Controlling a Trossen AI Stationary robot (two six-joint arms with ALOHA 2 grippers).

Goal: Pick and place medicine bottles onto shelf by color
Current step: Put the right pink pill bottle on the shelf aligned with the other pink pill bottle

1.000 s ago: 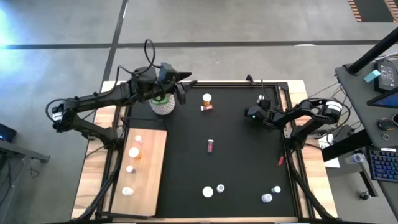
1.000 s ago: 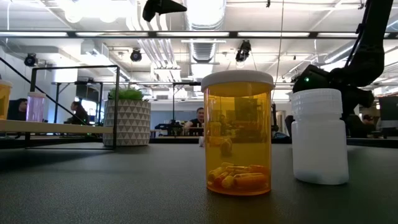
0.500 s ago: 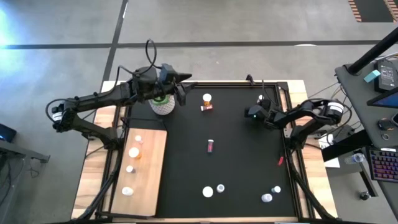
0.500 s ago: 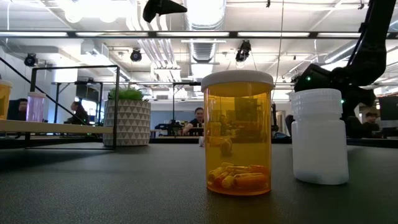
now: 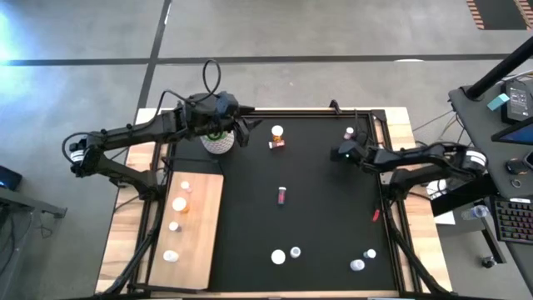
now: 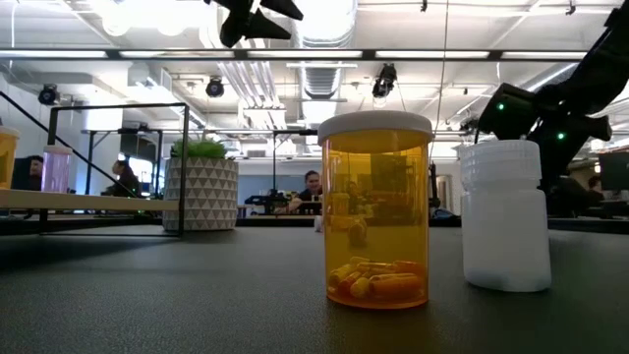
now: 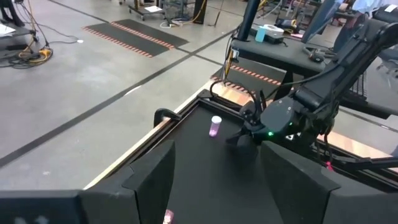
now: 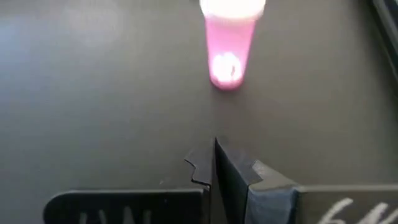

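Note:
My right gripper [image 5: 340,151] is shut and empty, low over the black mat at the far right. It points at a pink bottle [image 8: 231,43] that stands upright on the mat [image 5: 350,132], a short way from the fingertips. My left gripper [image 5: 242,132] is open and empty, up in the air beside the plant pot [image 5: 218,142]; its fingers show spread in the left wrist view [image 7: 214,186]. An orange bottle [image 5: 276,131] stands at the mat's far middle with a maroon bottle [image 5: 276,144] lying beside it. Another maroon bottle [image 5: 282,195] lies mid-mat. The shelf [image 5: 200,242] at the left carries several bottles.
Several white bottles [image 5: 278,257] [image 5: 358,265] stand near the mat's near edge. A small red thing [image 5: 376,216] lies at the mat's right edge. A black frame rail [image 5: 385,137] runs close behind the pink bottle. An orange bottle [image 6: 376,211] and a white bottle [image 6: 503,216] fill the low view.
My right arm has stretched out and lowered its elbow toward the table's right edge, while its gripper has kept about the same place before the pink bottle. My left gripper has shifted a little toward the near edge beside the plant pot and has turned.

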